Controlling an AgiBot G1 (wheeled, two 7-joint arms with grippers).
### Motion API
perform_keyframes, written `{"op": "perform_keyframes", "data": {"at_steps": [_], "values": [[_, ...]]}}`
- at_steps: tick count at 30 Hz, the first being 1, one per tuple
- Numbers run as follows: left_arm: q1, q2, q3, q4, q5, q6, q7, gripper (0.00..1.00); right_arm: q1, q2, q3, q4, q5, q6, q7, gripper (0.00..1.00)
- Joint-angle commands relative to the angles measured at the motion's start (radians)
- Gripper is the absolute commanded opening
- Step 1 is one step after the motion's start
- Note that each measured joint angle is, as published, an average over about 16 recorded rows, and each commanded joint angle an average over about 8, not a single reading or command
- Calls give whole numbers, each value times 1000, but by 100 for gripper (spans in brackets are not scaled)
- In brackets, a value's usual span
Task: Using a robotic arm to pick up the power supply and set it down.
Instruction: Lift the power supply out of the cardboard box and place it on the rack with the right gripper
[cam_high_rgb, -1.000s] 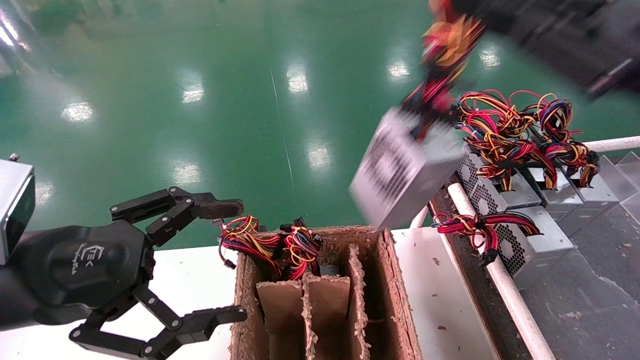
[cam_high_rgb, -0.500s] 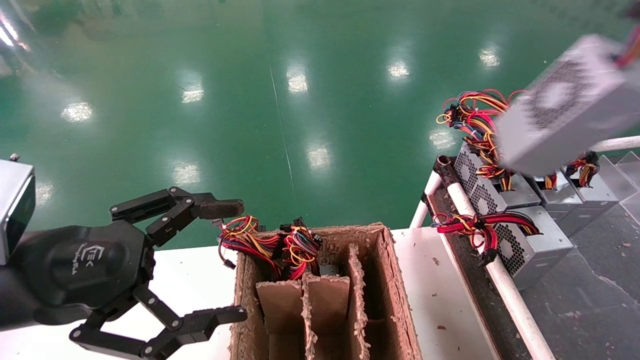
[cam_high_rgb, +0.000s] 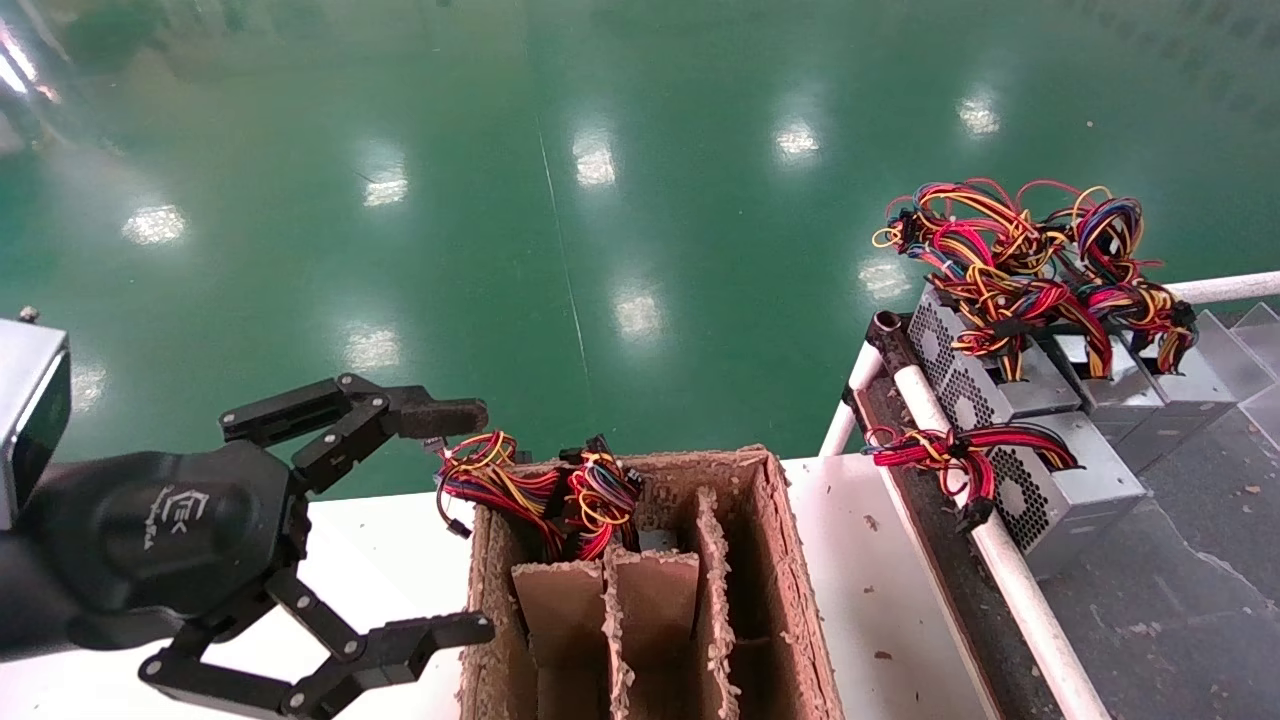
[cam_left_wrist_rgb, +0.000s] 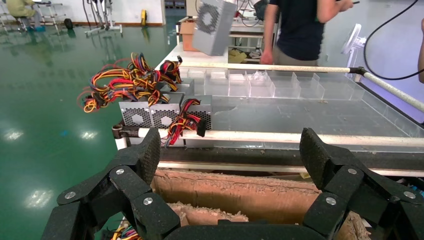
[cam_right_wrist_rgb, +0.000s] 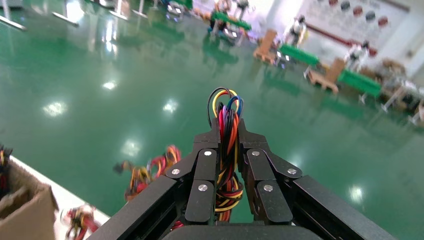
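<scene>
The power supply (cam_left_wrist_rgb: 214, 25), a grey box with a round fan grille, hangs in the air far off in the left wrist view, above the rack. Its wire bundle (cam_right_wrist_rgb: 226, 107) of red, yellow, blue and black runs between the fingers of my right gripper (cam_right_wrist_rgb: 228, 132), which is shut on it over the green floor. From the right wrist the box itself is hidden, and neither it nor the right gripper shows in the head view. My left gripper (cam_high_rgb: 462, 520) (cam_left_wrist_rgb: 231, 150) stands open and empty, beside the cardboard box at the lower left.
A worn cardboard box (cam_high_rgb: 780, 560) with dividers sits on the white table (cam_high_rgb: 860, 580), with wired units (cam_high_rgb: 540, 490) in its far end. Several more power supplies (cam_high_rgb: 1040, 480) stand on the railed rack (cam_high_rgb: 960, 470) at right. A person (cam_left_wrist_rgb: 300, 25) stands behind the rack.
The right arm swung the power supply up and to the right, from above the cardboard box past the rack and out of the head view. The left gripper has not moved.
</scene>
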Motion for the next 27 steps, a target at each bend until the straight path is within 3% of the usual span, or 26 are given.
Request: {"op": "perform_keyframes", "data": {"at_steps": [1, 7, 17, 27], "values": [[0, 0, 0, 0, 0, 0, 0, 100, -6, 31, -1, -32, -7, -26, -3, 0], [0, 0, 0, 0, 0, 0, 0, 100, -118, 48, -80, -102, 37, -47, -51, 0], [0, 0, 0, 0, 0, 0, 0, 100, -323, -3, -187, -137, 209, -34, -135, 0], [0, 0, 0, 0, 0, 0, 0, 100, -348, -58, -201, -13, 234, 70, -130, 0]]}}
